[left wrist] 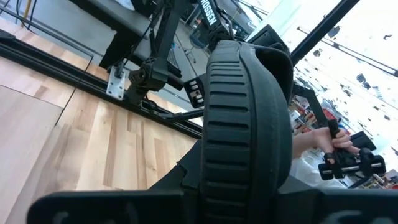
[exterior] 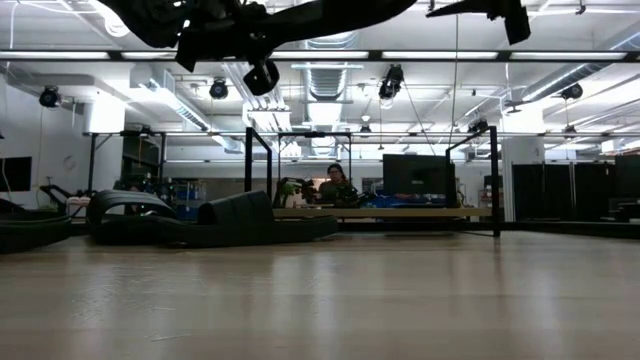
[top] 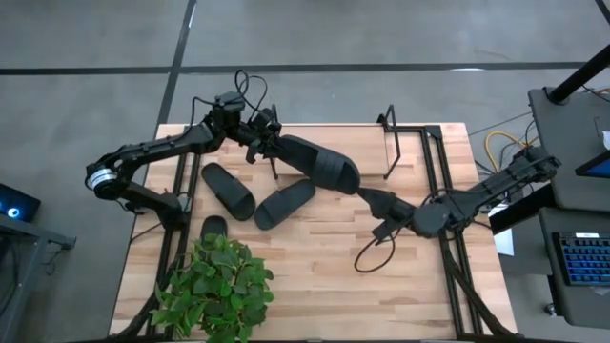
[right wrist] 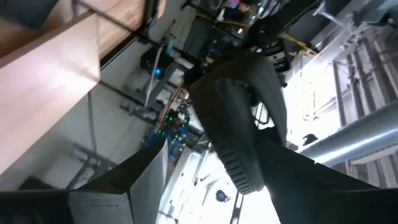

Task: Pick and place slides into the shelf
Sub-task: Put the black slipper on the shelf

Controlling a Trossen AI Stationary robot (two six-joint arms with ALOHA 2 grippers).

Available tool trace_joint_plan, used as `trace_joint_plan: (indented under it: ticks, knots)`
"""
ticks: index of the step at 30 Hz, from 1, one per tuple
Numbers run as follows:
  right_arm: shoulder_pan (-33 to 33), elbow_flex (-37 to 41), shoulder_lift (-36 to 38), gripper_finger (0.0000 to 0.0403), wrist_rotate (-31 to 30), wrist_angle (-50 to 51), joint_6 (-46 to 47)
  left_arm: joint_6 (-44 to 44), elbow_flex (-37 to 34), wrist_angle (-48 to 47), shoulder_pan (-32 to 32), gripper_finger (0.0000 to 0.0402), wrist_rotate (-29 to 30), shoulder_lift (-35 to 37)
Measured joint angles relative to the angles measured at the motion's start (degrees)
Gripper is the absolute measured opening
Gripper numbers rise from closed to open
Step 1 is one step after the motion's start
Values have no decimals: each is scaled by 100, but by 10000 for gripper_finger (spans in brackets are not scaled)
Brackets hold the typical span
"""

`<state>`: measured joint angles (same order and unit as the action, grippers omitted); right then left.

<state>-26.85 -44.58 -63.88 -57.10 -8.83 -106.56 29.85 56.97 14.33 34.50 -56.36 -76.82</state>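
One black slide [top: 321, 164] hangs in the air over the far middle of the table, between both grippers. My left gripper [top: 270, 143] is shut on its heel end. My right gripper [top: 372, 198] is open at its toe end, with a finger on either side of the toe [right wrist: 239, 162]; I cannot tell whether they touch it. Two more slides [top: 229, 191] [top: 284, 203] lie flat on their soles on the table. A further slide [top: 214, 227] is partly hidden under the plant. The shelf [top: 389, 145] stands at the table's far edge, its loops also in the low view [exterior: 470, 180]. My left gripper holds the slide by its heel end [left wrist: 239, 186], pinched between the two fingers, coming level from the table's left along the slide's length. The ribbed sole [left wrist: 245, 112] faces the wrist camera. The slide is lifted clear of the table and points toward my right gripper.
A potted green plant [top: 217, 286] stands at the near left. Black arm-mount frames [top: 448, 238] run along both sides of the table. A loose cable [top: 367, 257] loops beside the right arm. Bare wood lies at the near middle and right. People show in the room beyond.
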Motion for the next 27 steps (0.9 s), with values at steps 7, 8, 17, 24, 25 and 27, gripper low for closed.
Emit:
trace_joint_plan:
  ticks: [7, 8, 17, 24, 25, 27]
  knots:
    - [54, 0, 0, 232, 201, -380, -266, 0, 0, -37, 0, 34, -12, 0]
    - [89, 0, 0, 232, 202, -379, -317, -1, 1, -36, 0, 34, -31, 0]
    - [459, 0, 2, 231, 753, -373, -338, 2, 2, -35, -4, 34, -168, 0]
    - [472, 0, 2, 217, 1244, -386, -240, 2, 2, -33, -4, 38, -175, 0]
    - [485, 0, 2, 215, 1236, -388, -177, 1, 2, -33, -4, 39, -175, 0]
    - [514, 0, 2, 206, 1227, -388, -5, 0, 2, -33, -4, 38, -177, 0]
